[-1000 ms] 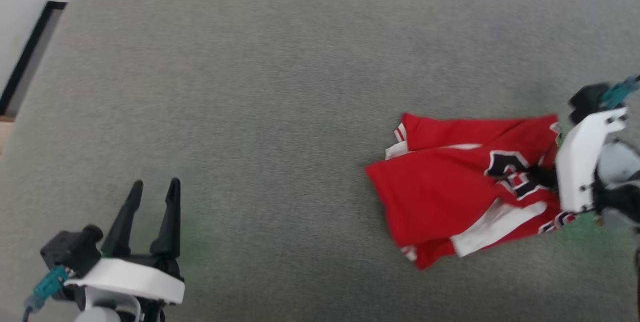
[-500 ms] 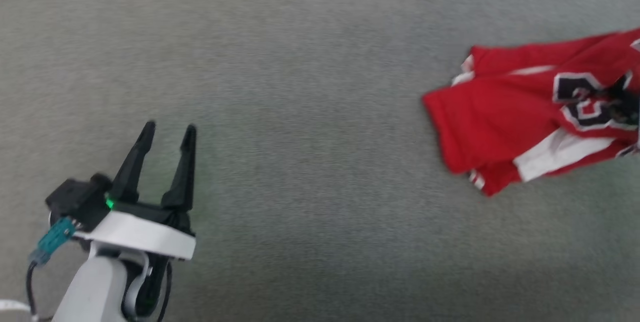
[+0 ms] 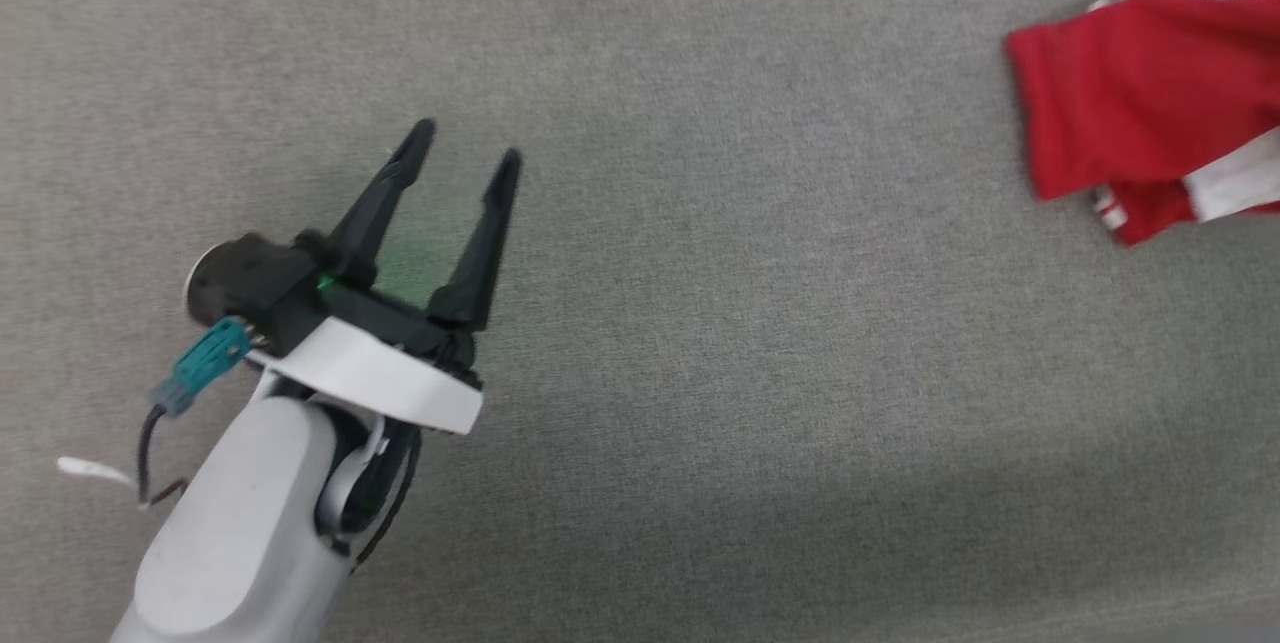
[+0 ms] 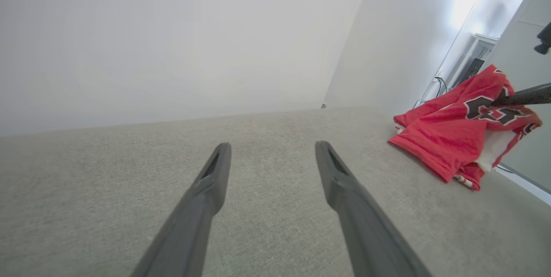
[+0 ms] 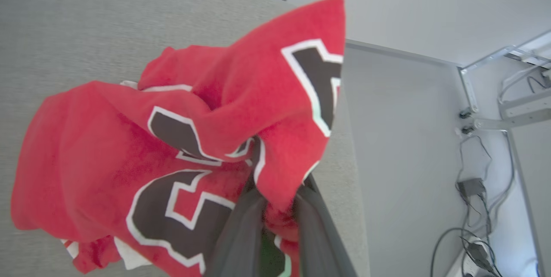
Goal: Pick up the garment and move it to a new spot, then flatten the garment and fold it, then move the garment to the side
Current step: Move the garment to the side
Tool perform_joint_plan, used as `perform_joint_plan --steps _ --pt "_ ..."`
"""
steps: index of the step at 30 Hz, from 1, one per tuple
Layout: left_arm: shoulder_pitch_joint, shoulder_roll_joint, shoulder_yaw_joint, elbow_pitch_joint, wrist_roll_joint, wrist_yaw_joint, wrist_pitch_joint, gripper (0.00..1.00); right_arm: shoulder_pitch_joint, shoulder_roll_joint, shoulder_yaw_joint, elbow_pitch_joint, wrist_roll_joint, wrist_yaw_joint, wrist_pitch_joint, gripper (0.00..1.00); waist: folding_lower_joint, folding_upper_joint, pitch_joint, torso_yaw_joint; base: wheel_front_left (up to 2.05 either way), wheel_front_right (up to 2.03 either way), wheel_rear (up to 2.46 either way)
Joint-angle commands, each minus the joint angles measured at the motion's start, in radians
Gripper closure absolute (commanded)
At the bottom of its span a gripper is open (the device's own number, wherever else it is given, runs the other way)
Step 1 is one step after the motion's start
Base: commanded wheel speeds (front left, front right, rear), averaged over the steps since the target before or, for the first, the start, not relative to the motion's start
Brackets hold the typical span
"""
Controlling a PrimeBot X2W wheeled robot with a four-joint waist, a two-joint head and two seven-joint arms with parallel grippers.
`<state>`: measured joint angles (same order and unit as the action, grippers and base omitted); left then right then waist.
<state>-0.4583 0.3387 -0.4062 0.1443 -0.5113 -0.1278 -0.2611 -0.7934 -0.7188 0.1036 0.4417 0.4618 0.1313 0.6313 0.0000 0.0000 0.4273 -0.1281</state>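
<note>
right pincer [image 5: 279,182] pinches the red garment [image 5: 86,147], one end held up near the right edge of the grey tabletop [image 3: 700,343]. left pincer [image 3: 467,145] is wide, empty. moving step, i think; next carry it over, let go.

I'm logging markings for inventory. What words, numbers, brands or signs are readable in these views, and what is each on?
Nothing reads whole.
garment: large black, white-outlined characters, crumpled and cut off by folds; not readable.
left gripper: no lettering visible.
grey surface: no lettering visible.
</note>
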Motion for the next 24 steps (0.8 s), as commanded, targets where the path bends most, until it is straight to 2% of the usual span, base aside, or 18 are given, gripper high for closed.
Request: perform_joint_plan --steps 1,9,13,19,21,22,24 --pt "-0.023 -0.001 -0.014 0.004 -0.013 -0.003 -0.005 0.00 -0.022 -0.009 -0.003 0.024 -0.016 -0.001 -0.020 1.00 0.0000 0.0000 0.017 -0.011 0.00 0.00 0.00" --pt "-0.106 -0.009 -0.089 0.018 -0.021 -0.004 -0.005 0.00 -0.108 -0.023 -0.032 0.193 -0.204 -0.001 -0.169 1.00 0.0000 0.0000 0.068 -0.004 0.00 0.00 0.00" --pt "-0.133 -0.009 -0.107 0.019 -0.023 -0.004 -0.005 0.00 -0.142 -0.003 -0.056 0.283 -0.300 -0.001 -0.226 1.00 0.0000 0.0000 0.092 0.011 0.00 0.00 0.00" --pt "-0.150 -0.010 -0.096 0.024 -0.033 -0.004 -0.005 0.00 -0.186 0.044 -0.123 0.404 -0.374 -0.001 -0.311 0.98 0.0000 0.0000 0.108 0.038 0.00 0.00 0.00" --pt "-0.144 -0.008 -0.082 0.021 -0.033 -0.004 -0.005 0.00 -0.198 0.056 -0.146 0.435 -0.393 -0.001 -0.329 0.25 0.0000 0.0000 0.107 0.043 0.00 0.00 0.00" --pt "-0.138 -0.005 -0.073 0.020 -0.033 -0.004 -0.005 0.00 -0.207 0.059 -0.159 0.449 -0.403 -0.001 -0.335 0.00 0.0000 0.0000 0.106 0.044 0.00 0.00 0.00" --pt "-0.124 -0.002 -0.053 0.019 -0.029 -0.004 -0.005 0.00 -0.226 0.061 -0.182 0.469 -0.421 -0.001 -0.346 0.00 0.0000 0.0000 0.101 0.046 0.00 0.00 0.00"
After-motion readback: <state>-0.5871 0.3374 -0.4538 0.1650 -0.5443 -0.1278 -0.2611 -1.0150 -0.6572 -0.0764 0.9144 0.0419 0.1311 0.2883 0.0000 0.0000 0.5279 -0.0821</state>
